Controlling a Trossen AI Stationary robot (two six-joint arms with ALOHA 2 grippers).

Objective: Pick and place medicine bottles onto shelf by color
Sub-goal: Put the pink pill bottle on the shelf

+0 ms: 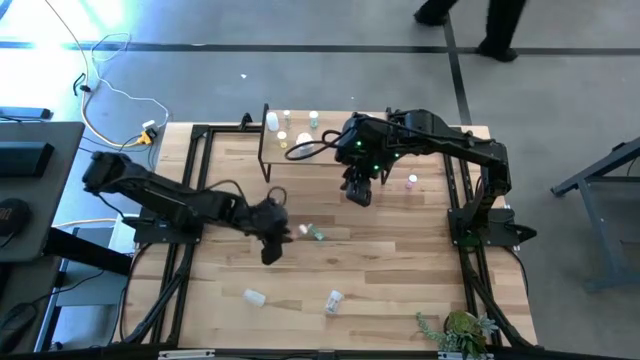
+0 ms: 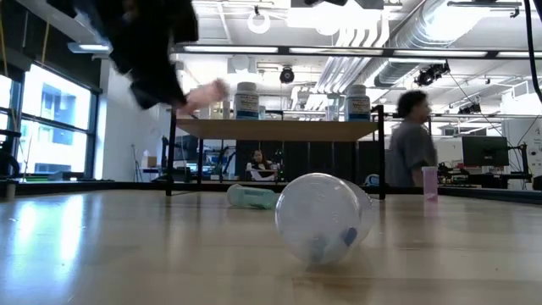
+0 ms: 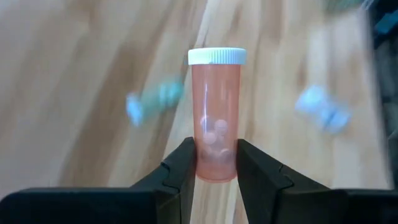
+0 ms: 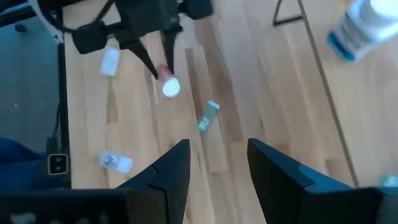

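We note the left gripper (image 3: 214, 163) clamped on an orange bottle (image 3: 216, 118) with a white cap (image 3: 217, 56), its two fingers (image 3: 180, 168) pinching the lower body while the cap end sticks out ahead of the tips. In the low view the bottle (image 2: 206, 95) hangs off the table, roughly level with the shelf (image 2: 279, 129) beyond it. We judge it light, with a few pills loose inside, stiff but smooth-walled plastic, so it could swivel or slip between the pads. A grip nearer the bottle's middle would steady it better than this low hold. The right gripper (image 4: 214, 163) hovers with its fingers apart, nothing between them, and looks down on a green bottle (image 4: 208, 116) lying on the table (image 4: 261, 81) ahead of it.
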